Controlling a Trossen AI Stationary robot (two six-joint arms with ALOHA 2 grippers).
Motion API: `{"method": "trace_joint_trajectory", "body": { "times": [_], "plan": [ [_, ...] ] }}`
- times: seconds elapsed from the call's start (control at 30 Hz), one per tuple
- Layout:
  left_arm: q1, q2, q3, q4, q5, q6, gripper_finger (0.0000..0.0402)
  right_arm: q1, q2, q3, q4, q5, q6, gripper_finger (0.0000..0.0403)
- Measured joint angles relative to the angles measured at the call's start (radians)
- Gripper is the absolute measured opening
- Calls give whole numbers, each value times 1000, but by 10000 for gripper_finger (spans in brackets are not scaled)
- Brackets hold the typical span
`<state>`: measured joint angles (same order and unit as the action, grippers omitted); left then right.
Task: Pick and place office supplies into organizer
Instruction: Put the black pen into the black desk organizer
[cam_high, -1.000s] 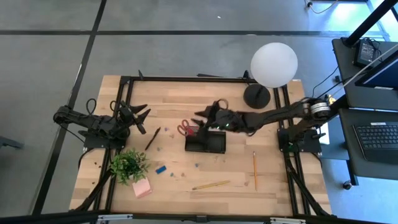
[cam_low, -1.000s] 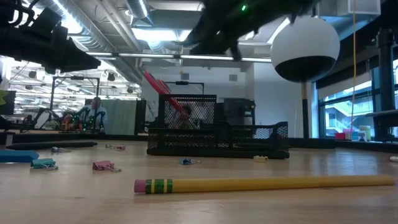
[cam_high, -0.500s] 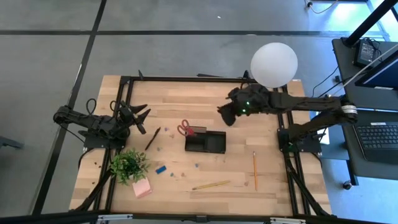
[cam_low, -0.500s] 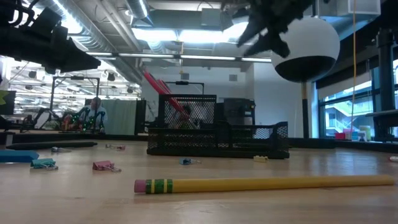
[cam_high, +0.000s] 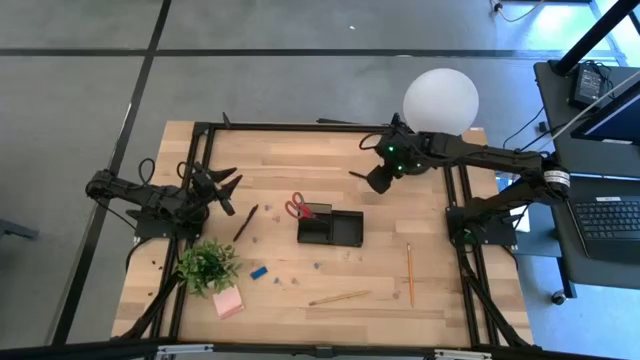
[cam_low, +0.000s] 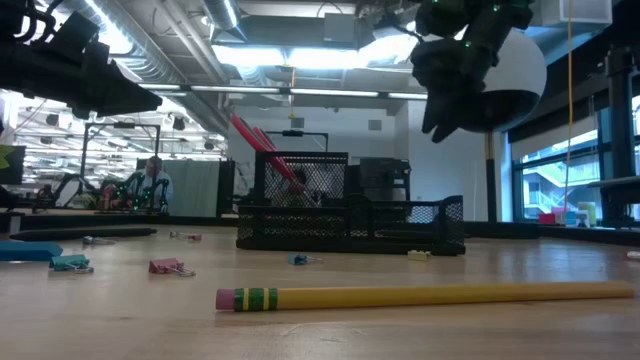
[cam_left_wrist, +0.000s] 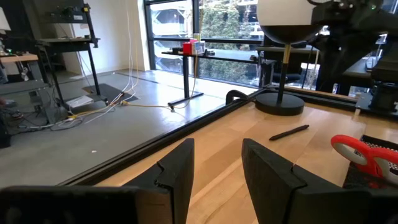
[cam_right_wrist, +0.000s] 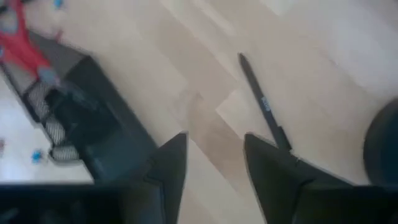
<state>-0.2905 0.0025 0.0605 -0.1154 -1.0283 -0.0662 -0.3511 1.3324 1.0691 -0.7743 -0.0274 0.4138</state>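
The black mesh organizer (cam_high: 345, 231) sits mid-table. Red-handled scissors (cam_high: 297, 207) stand in its left compartment, leaning out over the rim (cam_low: 250, 140). My right gripper (cam_high: 372, 183) hangs open in the air between the organizer and the lamp base (cam_high: 412, 155), above a dark pen (cam_right_wrist: 261, 102) lying on the wood. My left gripper (cam_high: 228, 190) waits open at the table's left. A second dark pen (cam_high: 245, 222), two pencils (cam_high: 340, 297) (cam_high: 409, 272), a blue eraser (cam_high: 259, 271), a pink pad (cam_high: 228, 302) and small clips (cam_low: 165, 266) lie loose.
A lamp with a white globe (cam_high: 440, 103) stands at the far right, close behind my right gripper. A small green plant (cam_high: 207, 265) sits near the left front, beside the pink pad. Bare wood shows between the organizer and the far edge.
My right gripper has drawn back from above the organizer toward the table's far right, ending beside the lamp base. The scissors and the organizer have stayed where they were.
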Motion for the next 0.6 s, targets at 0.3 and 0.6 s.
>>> {"method": "trace_joint_trajectory", "body": {
  "times": [0.3,0.6],
  "plan": [
    [0,0,0,0,0,-18,130,-14,32,0,-2,-1,-120,163],
    [0,0,0,9,2,-25,130,-69,196,0,-27,-4,-138,163]
  ]
}}
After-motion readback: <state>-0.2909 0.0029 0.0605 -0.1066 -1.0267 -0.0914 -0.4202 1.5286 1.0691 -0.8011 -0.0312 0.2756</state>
